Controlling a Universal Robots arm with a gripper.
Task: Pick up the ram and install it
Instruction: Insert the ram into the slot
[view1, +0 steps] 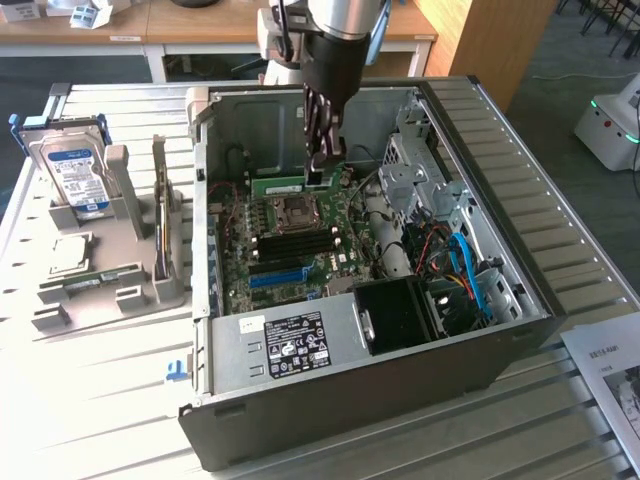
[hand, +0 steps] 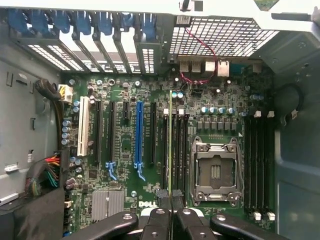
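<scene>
The ram (hand: 170, 145) is seen edge-on, clamped in the closed gripper (hand: 170, 202), down inside the open computer case (view1: 350, 400). It is poised over the motherboard (hand: 155, 90), right by the black memory slots (hand: 180, 145) and beside the processor socket (hand: 216, 170). On the worktop (view1: 100, 400), a hard drive (view1: 75, 170) and a second green stick (view1: 160, 220) are propped in a grey holder (view1: 130, 290).

The grey cylindrical arm wrist (view1: 345, 15) carries a matte black gripper (view1: 322, 165). Its jointed finger links (hand: 235, 227) are joined by round silver pivot pins (hand: 126, 217).
</scene>
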